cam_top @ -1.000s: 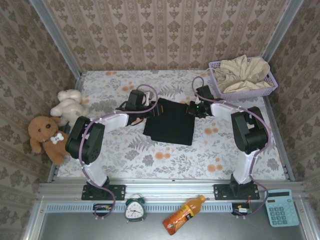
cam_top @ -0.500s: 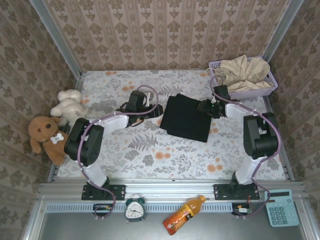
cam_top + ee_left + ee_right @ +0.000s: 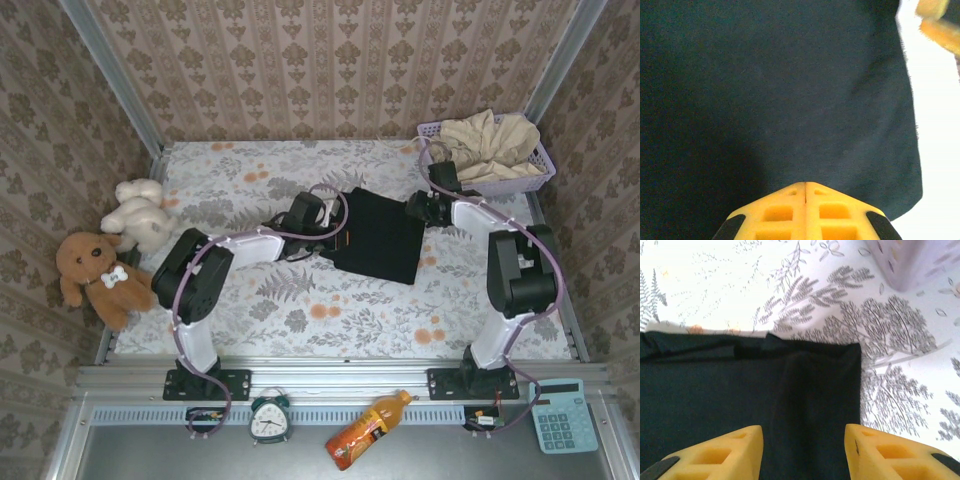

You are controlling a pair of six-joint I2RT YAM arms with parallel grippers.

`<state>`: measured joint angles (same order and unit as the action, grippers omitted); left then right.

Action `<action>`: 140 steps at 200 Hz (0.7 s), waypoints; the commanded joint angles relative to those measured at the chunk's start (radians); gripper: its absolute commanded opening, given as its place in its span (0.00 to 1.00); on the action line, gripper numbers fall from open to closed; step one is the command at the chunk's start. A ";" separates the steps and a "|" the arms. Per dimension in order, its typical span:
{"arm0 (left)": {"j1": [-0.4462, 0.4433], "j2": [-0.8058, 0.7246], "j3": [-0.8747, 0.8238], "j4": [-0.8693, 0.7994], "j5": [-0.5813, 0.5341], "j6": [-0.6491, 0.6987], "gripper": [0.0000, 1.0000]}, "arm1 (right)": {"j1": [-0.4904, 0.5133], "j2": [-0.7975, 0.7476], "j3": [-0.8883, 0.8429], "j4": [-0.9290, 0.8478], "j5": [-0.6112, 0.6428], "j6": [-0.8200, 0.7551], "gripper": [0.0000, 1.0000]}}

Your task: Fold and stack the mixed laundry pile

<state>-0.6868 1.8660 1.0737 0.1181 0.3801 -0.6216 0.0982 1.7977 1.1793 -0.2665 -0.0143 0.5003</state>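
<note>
On the open tablecloth (image 3: 330,300), the black T-shirt (image 3: 380,235) lies straight-edged.

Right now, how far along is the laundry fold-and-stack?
Done: black T-shirt lies folded flat. In hand: left end effector shut at its left edge, right end effector open over its right corner. Left: beige garment crumpled in the lavender basket; nothing stacked.

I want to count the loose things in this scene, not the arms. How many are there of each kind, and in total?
garments: 2, the black T-shirt and the beige garment
plush toys: 2, the white plush toy and the brown plush dog
lavender basket: 1
alarm clock: 1
orange bottle: 1
calculator: 1
Total: 8
</note>
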 commanded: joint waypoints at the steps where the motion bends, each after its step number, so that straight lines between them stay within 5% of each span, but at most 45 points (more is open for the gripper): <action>1: 0.008 0.041 -0.021 -0.014 -0.015 -0.027 0.00 | -0.002 0.078 0.049 -0.012 0.028 -0.016 0.46; 48: 0.050 0.109 -0.034 -0.017 -0.034 -0.035 0.00 | -0.012 0.118 0.121 -0.063 0.066 -0.017 0.00; 110: 0.099 0.108 -0.047 -0.047 -0.051 -0.046 0.00 | -0.068 0.031 0.045 -0.227 0.127 -0.122 0.01; 128: 0.100 0.102 -0.033 -0.066 -0.054 -0.032 0.00 | -0.074 0.058 0.028 -0.217 0.077 -0.097 0.14; 140: 0.102 0.097 -0.028 -0.069 -0.053 -0.028 0.00 | -0.073 0.056 0.021 -0.209 0.052 -0.083 0.34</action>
<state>-0.5991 1.9499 1.0534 0.1364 0.3653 -0.6594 0.0429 1.8378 1.2304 -0.4328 0.0448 0.4145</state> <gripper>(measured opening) 0.065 0.190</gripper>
